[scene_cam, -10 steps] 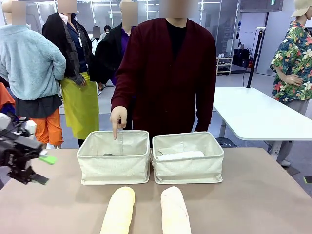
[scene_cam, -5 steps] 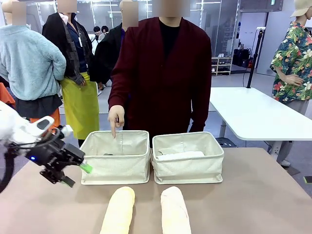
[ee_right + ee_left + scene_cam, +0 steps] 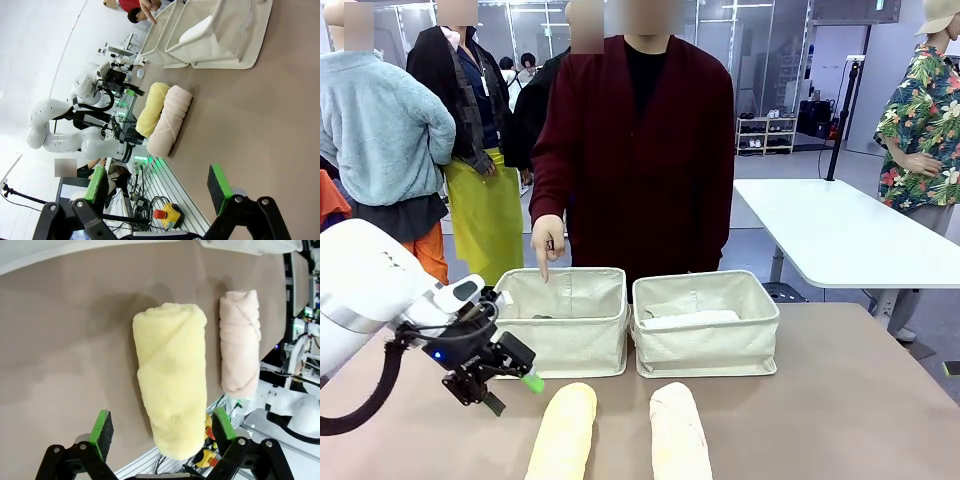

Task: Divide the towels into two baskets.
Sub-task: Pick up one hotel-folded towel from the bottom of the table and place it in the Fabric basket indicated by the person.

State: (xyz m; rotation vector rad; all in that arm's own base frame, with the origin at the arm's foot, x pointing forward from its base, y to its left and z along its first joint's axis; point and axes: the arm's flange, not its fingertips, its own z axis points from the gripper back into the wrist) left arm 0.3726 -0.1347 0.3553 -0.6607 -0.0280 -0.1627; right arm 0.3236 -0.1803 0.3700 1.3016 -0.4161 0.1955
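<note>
At lower left of the front view, the left gripper (image 3: 515, 393) hovered with fingers parted just beside the pale yellow towel (image 3: 563, 432), which lay alongside the pinkish cream towel (image 3: 679, 432) at bottom centre. At mid-frame the right-hand basket (image 3: 705, 352) held the white towel (image 3: 688, 319); the right gripper (image 3: 157, 182) had its fingers spread.

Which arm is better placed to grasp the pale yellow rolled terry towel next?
Left. The left gripper hangs open beside the pale yellow rolled terry towel, its jaws framing it. The right gripper, also open, is farther off.
</note>
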